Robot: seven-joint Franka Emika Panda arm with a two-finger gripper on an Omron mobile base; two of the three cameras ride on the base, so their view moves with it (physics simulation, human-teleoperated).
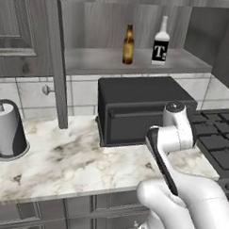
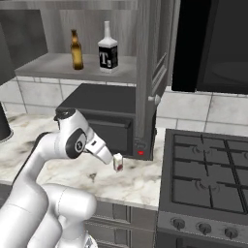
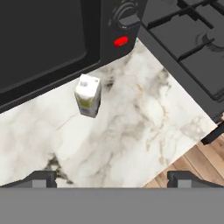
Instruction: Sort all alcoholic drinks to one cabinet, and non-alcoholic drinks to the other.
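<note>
Two rear base views over shared counter (image 1: pixel 77 157); hand view close above, looking down.

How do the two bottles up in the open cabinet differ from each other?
The beer bottle is slim, brown and shorter; the clear bottle is taller, wider in the body and carries a black label with a white "T". The beer bottle stands to the left in both base views, the clear bottle to its right. Both stand upright and apart on the same cabinet shelf.

You're in a rendered home kitchen: marble countertop (image 1: pixel 76 162) mid-frame, gas stove (image 2: pixel 208 169) lower right, tiled backsplash (image 1: pixel 27 96), open wall cabinet (image 1: pixel 133 60) above a black toaster oven (image 1: pixel 140 108).
</note>
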